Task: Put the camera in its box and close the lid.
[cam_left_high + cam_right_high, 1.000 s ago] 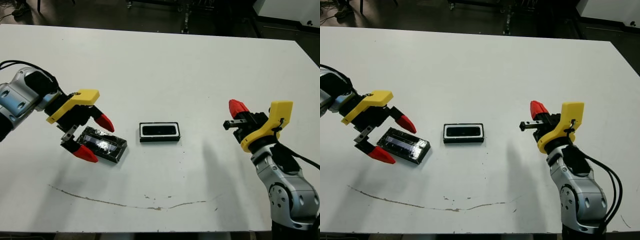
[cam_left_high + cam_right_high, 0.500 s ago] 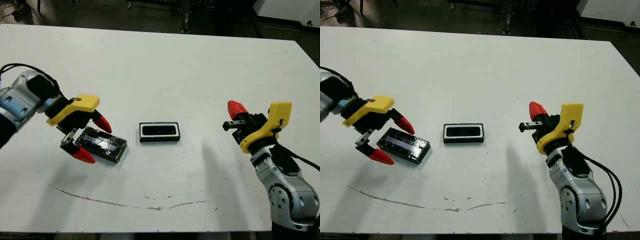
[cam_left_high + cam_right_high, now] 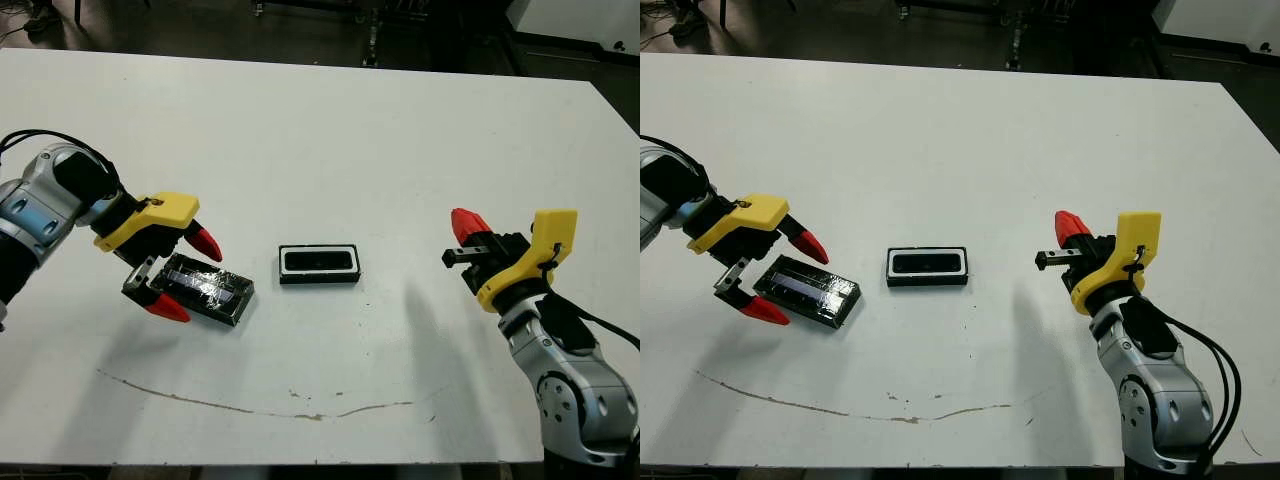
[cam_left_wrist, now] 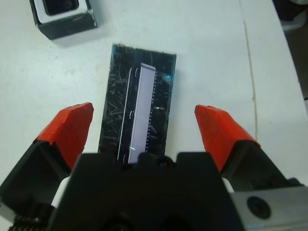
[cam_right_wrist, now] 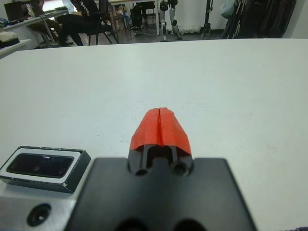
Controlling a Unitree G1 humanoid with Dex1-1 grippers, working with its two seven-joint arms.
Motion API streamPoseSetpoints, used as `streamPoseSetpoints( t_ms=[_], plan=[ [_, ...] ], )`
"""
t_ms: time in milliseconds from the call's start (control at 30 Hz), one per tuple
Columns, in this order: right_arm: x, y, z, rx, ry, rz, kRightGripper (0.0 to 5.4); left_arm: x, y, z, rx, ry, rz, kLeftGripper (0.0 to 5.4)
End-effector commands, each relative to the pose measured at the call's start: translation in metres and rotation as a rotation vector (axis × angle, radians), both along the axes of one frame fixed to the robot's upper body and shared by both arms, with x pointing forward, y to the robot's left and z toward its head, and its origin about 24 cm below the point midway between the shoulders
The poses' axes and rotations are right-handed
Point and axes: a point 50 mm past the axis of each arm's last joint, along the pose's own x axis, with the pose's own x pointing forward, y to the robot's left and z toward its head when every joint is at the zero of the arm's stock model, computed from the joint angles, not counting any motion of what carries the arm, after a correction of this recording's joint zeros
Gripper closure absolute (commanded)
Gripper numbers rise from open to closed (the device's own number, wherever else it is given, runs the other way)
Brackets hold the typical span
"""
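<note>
Scuffs and a thin dirty line (image 3: 250, 408) mark the white table (image 3: 330, 130) along its near edge, in front of everything else. Left tool (image 3: 184, 274) is spread open, one red fingertip on either side of the lid's (image 3: 203, 289) end; whether either tip touches it cannot be told. The lid lies flat and slightly askew, its crinkly top glinting, a pale strip down its middle. Just to its right, apart from it, sits the box (image 3: 319, 264), black walls with a white rim; a dark bar fills its inside, apparently the camera (image 3: 318, 262), though little detail shows. Right tool (image 3: 461, 228) hovers well to the right of the box with its red tips pressed together on nothing. Bare table lies between the box and that tool, and the whole far half is open. Beyond the far edge, dark floor, stands and chair legs; seated people (image 5: 82, 19) show partly.
</note>
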Motion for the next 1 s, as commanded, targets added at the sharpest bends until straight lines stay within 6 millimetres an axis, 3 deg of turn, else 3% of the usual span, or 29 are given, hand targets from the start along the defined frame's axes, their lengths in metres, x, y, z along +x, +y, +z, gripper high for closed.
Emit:
streamPoseSetpoints(
  t_ms=[33,767,1000],
  plan=[
    [-0.002,-0.003,-0.002,-0.008,0.019,0.004,5.4,0.0,0.003,-0.007,0.014,0.027,0.042,0.0],
    [-0.004,-0.002,-0.005,-0.009,0.028,0.013,5.4,0.01,0.02,-0.02,0.227,0.091,0.232,0.0],
    [-0.004,-0.001,-0.006,-0.005,0.033,0.019,5.4,0.008,0.016,-0.018,0.184,0.003,0.268,0.79]
  ],
)
